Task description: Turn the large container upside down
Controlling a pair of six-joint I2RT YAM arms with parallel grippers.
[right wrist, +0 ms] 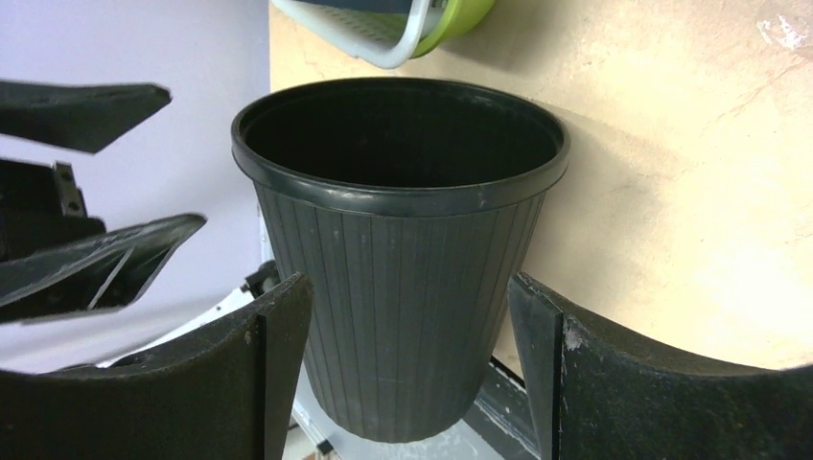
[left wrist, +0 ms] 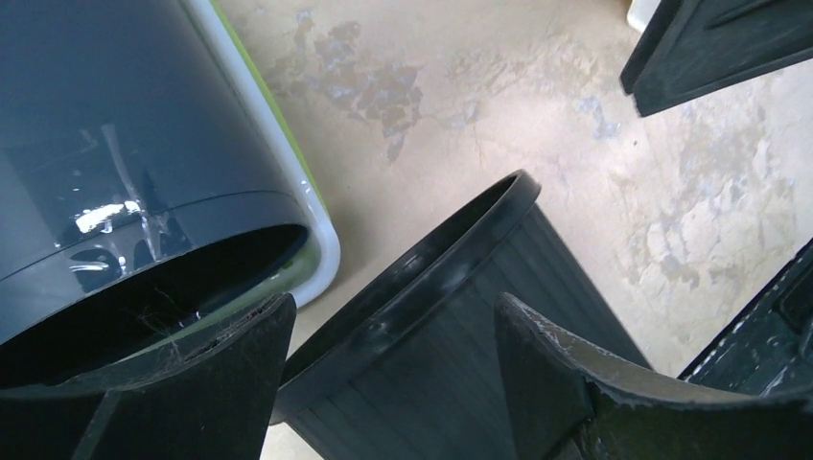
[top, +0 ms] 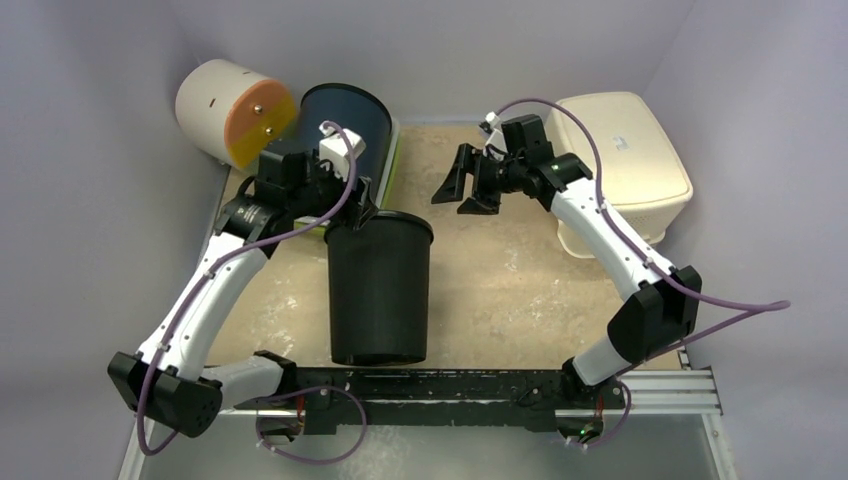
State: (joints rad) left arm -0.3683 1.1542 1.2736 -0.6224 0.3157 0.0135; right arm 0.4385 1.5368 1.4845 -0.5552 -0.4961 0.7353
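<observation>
Left gripper (top: 366, 212) spread at rim of black bin (top: 378, 295), right gripper (top: 460, 200) spread

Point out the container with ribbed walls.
The black bin in the middle; the blue bin, cream cylinder and white lidded bin are smooth-sided.

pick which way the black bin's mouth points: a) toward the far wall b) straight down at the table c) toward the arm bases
a: in the top view the black bin has its rim at the far end and its closed base at the near end.
</observation>
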